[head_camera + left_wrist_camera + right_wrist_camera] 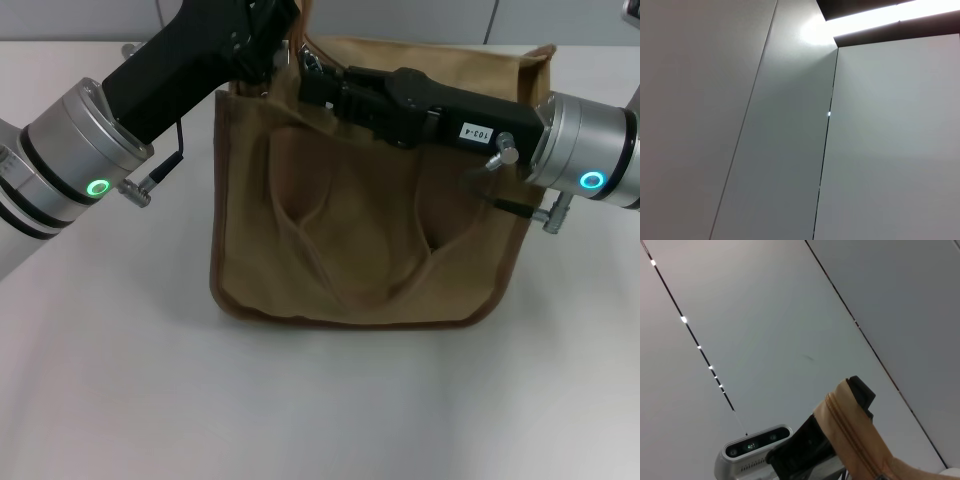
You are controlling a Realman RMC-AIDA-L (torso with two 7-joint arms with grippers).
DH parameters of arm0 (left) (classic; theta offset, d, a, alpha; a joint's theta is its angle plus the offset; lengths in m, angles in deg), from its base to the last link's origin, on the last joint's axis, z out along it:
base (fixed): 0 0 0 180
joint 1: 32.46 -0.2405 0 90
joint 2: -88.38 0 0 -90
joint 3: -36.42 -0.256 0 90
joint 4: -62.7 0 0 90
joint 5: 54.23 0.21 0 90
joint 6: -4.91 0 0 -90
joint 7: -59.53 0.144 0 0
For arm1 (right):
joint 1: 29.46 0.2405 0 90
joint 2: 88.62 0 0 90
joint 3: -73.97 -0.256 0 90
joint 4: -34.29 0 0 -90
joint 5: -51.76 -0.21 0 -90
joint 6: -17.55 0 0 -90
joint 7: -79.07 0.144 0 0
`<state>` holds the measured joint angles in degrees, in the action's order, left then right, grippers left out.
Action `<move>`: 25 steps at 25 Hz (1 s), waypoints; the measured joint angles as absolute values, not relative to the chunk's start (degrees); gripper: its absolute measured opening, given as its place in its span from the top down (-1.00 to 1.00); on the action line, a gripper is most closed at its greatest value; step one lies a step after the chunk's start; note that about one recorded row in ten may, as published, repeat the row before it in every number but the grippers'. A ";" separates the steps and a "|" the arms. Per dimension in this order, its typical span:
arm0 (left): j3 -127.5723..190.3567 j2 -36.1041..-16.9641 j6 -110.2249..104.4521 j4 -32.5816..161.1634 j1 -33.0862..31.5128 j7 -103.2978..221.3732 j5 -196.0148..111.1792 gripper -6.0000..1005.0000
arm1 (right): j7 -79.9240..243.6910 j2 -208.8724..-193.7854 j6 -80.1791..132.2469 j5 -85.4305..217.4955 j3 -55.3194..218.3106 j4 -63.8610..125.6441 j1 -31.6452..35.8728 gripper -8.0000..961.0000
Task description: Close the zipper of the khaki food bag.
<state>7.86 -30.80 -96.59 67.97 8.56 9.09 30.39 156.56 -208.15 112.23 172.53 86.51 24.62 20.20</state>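
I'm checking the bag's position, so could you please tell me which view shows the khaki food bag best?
The head view: the khaki food bag stands whole on the table. The right wrist view shows only a tan strip with zipper teeth; the left wrist view shows none of it.

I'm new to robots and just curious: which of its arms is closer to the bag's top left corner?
The left. Its tool is right at that corner of the bag, while the right tool reaches in from the other side, lying across the bag's top edge.
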 joint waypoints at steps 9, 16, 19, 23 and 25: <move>7.86 -30.80 -96.53 68.06 8.45 9.09 30.33 0.94 | 156.14 -208.15 112.57 172.47 86.49 24.33 20.28 0.91; 7.88 -30.80 -96.43 68.27 8.33 9.09 30.08 0.94 | 156.07 -208.15 112.25 172.00 86.00 24.25 19.86 0.97; 8.24 -30.76 -95.95 68.56 7.95 9.09 29.98 0.94 | 156.06 -208.06 112.22 171.21 86.01 24.17 19.31 0.97; 9.25 -30.60 -94.60 69.25 6.59 9.09 29.92 0.94 | 156.09 -207.94 112.50 170.61 86.04 23.34 18.11 0.97; 10.52 -30.55 -94.04 69.73 5.21 9.19 29.92 0.94 | 156.40 -207.89 112.61 169.88 86.30 22.73 17.33 0.97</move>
<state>10.52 -30.55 -94.04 69.73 5.21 9.19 29.92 156.40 -207.89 112.61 169.88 86.30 22.73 17.33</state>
